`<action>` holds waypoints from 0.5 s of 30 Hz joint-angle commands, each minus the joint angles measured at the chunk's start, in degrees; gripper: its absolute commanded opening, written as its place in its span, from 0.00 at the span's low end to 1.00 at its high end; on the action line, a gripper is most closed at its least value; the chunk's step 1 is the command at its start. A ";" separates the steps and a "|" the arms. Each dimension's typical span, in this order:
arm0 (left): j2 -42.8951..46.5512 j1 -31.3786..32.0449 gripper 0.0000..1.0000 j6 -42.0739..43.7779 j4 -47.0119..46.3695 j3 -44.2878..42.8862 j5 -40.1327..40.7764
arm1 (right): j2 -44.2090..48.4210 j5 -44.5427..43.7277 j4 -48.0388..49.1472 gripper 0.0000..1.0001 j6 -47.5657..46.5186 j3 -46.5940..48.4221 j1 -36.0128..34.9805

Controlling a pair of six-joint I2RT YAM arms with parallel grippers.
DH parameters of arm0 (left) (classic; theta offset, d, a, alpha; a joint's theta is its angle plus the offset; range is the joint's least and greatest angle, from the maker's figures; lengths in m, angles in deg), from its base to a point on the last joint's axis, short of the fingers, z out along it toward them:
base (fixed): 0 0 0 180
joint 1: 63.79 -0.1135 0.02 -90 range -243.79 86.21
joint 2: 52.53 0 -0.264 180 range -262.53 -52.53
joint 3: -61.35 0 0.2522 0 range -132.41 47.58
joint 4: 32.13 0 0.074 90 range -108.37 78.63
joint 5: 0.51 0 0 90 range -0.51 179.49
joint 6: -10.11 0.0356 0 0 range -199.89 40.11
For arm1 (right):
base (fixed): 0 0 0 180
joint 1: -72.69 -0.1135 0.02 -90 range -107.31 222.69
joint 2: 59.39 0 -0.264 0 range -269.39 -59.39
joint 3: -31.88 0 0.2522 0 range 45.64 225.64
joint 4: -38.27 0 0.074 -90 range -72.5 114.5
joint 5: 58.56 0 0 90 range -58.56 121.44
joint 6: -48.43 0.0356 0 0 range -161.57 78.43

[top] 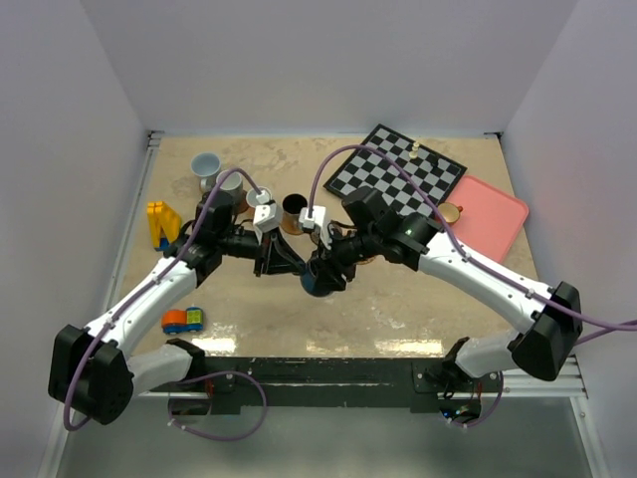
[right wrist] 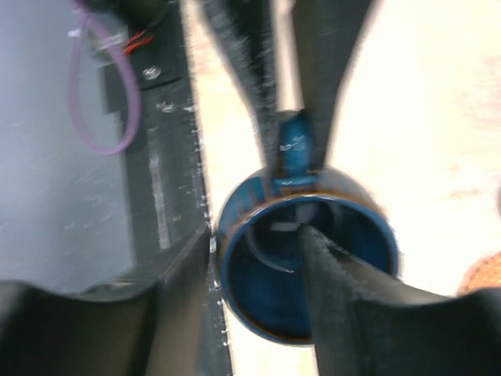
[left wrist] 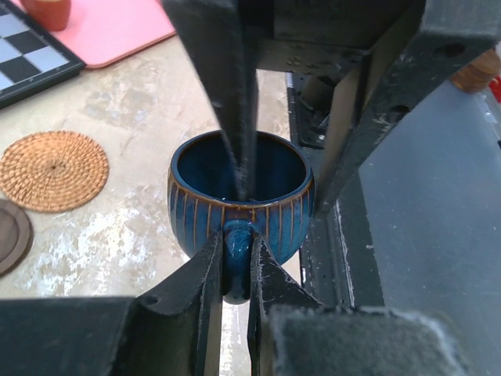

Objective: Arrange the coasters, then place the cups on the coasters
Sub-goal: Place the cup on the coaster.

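Glaze made the dark blue cup [left wrist: 196,211] look slick and brittle; left gripper [left wrist: 237,244] pinched its handle [right wrist: 291,149], right gripper [right wrist: 254,239] straddled its rim, released.

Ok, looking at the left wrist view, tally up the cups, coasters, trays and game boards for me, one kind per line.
Cups: 2, the dark blue cup and the orange cup
Coasters: 2, the woven coaster and the dark brown coaster
Trays: 1, the pink tray
Game boards: 1, the chessboard
Total: 6
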 commanded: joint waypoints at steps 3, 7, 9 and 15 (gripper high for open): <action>4.27 0.62 0.00 -4.61 -10.53 2.01 5.54 | 5.32 -10.23 9.54 0.64 4.83 -0.95 0.46; 7.61 0.70 0.00 -4.88 -13.79 4.12 11.06 | 9.36 -16.38 11.03 0.78 10.27 -0.77 3.43; 9.89 0.70 0.00 -4.88 -15.11 5.43 14.57 | 11.47 -15.52 11.83 0.80 15.89 -1.30 9.04; 18.50 2.54 0.00 -6.56 -20.74 9.48 33.02 | 10.61 -21.40 11.03 0.75 27.84 -1.65 15.05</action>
